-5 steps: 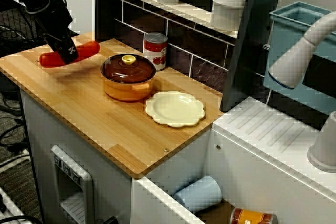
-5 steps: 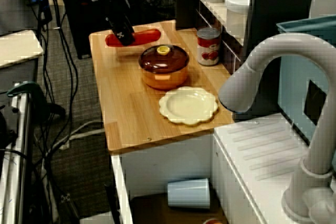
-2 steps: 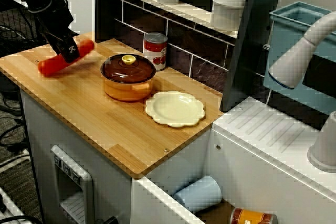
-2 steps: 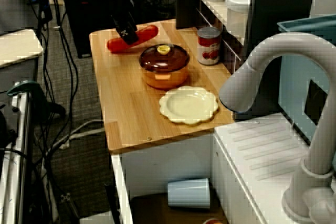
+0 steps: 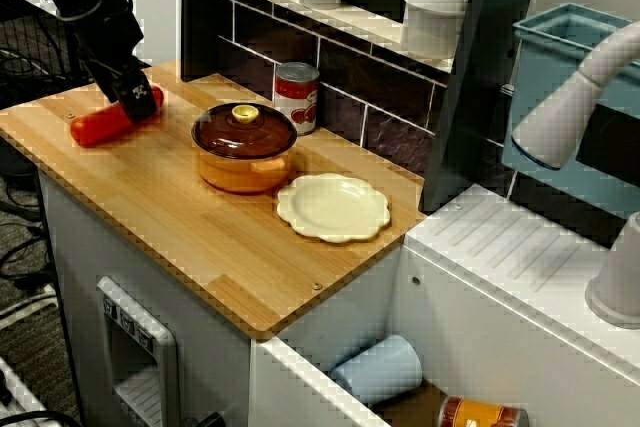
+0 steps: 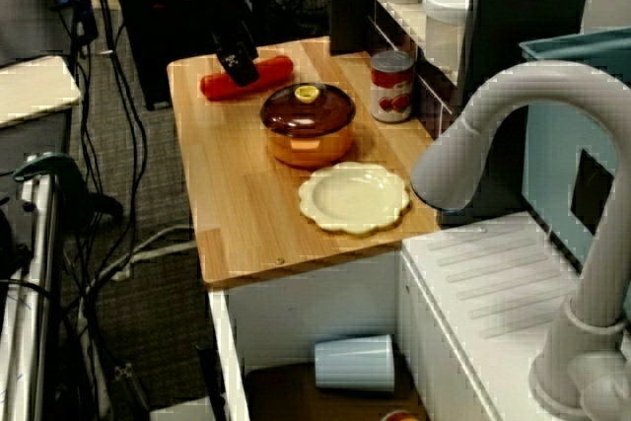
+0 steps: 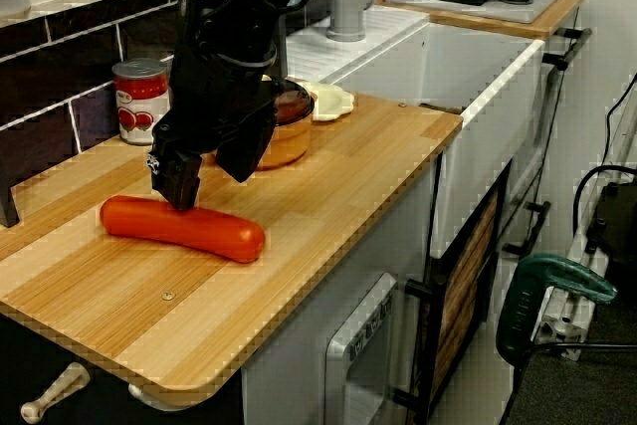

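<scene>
Sausage (image 7: 181, 228) has dropped flat, seemingly pinched under the tool (image 7: 182, 196)

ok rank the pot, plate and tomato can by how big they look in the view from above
Pot and plate: about alike, too close to rank.
Tomato can: clearly smallest.

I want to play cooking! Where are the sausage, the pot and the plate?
sausage (image 7: 184, 229), view from the counter's end, middle of its red skin.
pot (image 5: 245, 172), view from the front, orange side wall.
plate (image 5: 333, 207), view from the front, bare centre.
</scene>
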Robot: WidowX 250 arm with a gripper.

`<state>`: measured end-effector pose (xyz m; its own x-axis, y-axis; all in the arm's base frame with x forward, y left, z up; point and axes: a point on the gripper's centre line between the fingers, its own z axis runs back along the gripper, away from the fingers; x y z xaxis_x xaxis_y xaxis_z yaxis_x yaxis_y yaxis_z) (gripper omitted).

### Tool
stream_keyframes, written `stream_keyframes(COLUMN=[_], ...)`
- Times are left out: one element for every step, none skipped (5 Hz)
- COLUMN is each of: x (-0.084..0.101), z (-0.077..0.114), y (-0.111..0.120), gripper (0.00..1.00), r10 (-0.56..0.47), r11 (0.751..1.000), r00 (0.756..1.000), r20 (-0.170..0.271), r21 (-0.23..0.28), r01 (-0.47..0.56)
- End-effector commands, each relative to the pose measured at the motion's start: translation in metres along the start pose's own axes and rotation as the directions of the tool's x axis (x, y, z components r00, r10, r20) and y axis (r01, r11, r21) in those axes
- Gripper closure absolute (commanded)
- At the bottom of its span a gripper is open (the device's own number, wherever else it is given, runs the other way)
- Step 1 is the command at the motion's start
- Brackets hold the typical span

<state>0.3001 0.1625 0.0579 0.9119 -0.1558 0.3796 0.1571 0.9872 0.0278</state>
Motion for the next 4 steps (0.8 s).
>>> stream_keyframes(x=[0.025, 0.036, 0.054, 0.059], z=[0.029, 0.037, 0.037, 0.036], y=[-0.007, -0.022, -0.048, -0.069], gripper=[0.00, 0.00, 0.00, 0.00], r10=[-0.026, -0.023, -0.065, -0.124], r11=[0.997, 0.993, 0.983, 0.983], r00=[1.000, 0.999, 0.996, 0.990], r20=[-0.013, -0.023, -0.058, -0.067], r21=[-0.069, -0.119, -0.174, -0.147], r01=[0.025, 0.020, 0.054, 0.114])
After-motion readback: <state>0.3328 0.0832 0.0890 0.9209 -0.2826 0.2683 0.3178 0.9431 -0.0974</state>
